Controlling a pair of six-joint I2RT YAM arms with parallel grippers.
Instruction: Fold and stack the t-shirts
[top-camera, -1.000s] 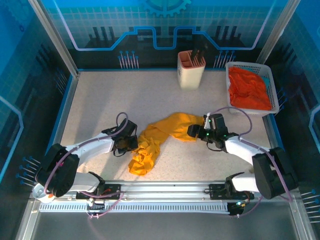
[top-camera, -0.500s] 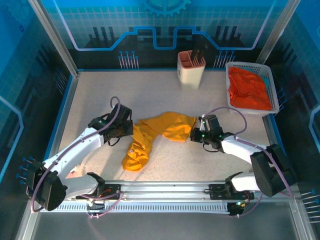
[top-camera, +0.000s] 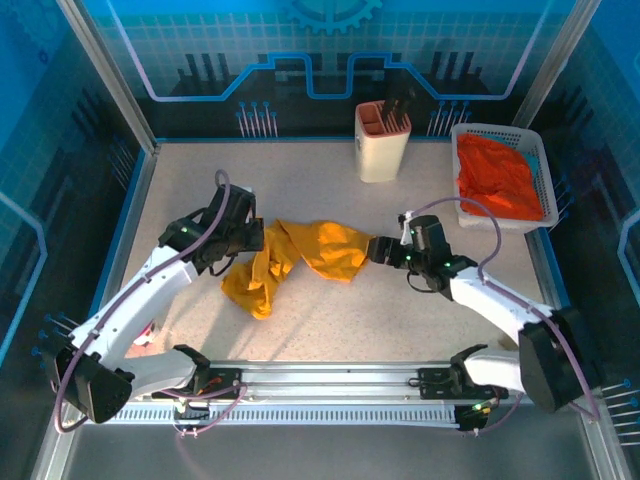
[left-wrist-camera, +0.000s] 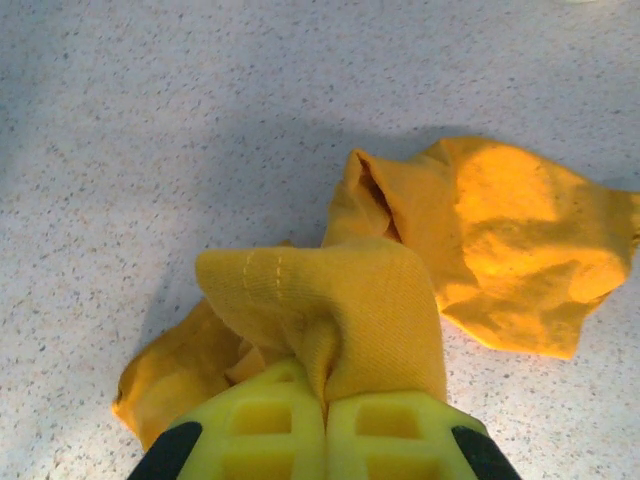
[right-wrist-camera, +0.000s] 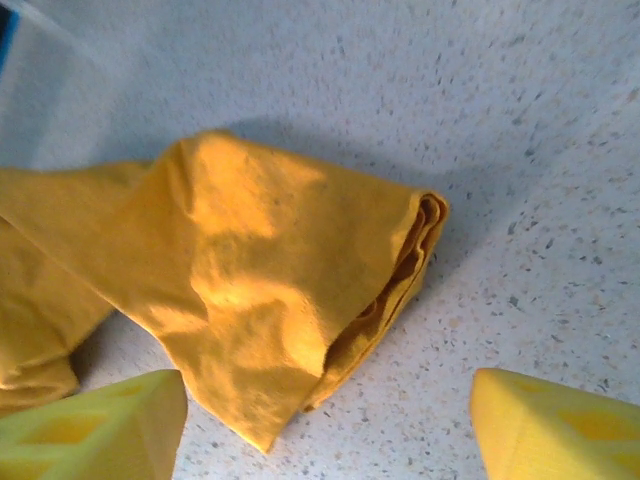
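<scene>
The mustard-yellow t-shirt (top-camera: 310, 252) lies bunched mid-table. My left gripper (top-camera: 252, 240) is shut on a fold at its left end and holds that fold up off the table. In the left wrist view the cloth (left-wrist-camera: 400, 290) bulges out from between the closed fingers of the left gripper (left-wrist-camera: 325, 385). My right gripper (top-camera: 378, 250) is open at the shirt's right end. In the right wrist view the layered edge of the cloth (right-wrist-camera: 250, 270) lies just ahead of the right gripper (right-wrist-camera: 325, 405), touching neither finger. The orange-red t-shirt (top-camera: 497, 178) sits crumpled in the basket.
The white mesh basket (top-camera: 500, 128) stands at the back right corner. A cream holder (top-camera: 383, 145) with dark utensils stands at the back, left of the basket. Blue walls enclose the table at the back, left and right.
My left arm has lifted and carried the shirt's left end away from the near edge, dragging the cloth toward the back left. The right gripper rose a little and now stands open.
</scene>
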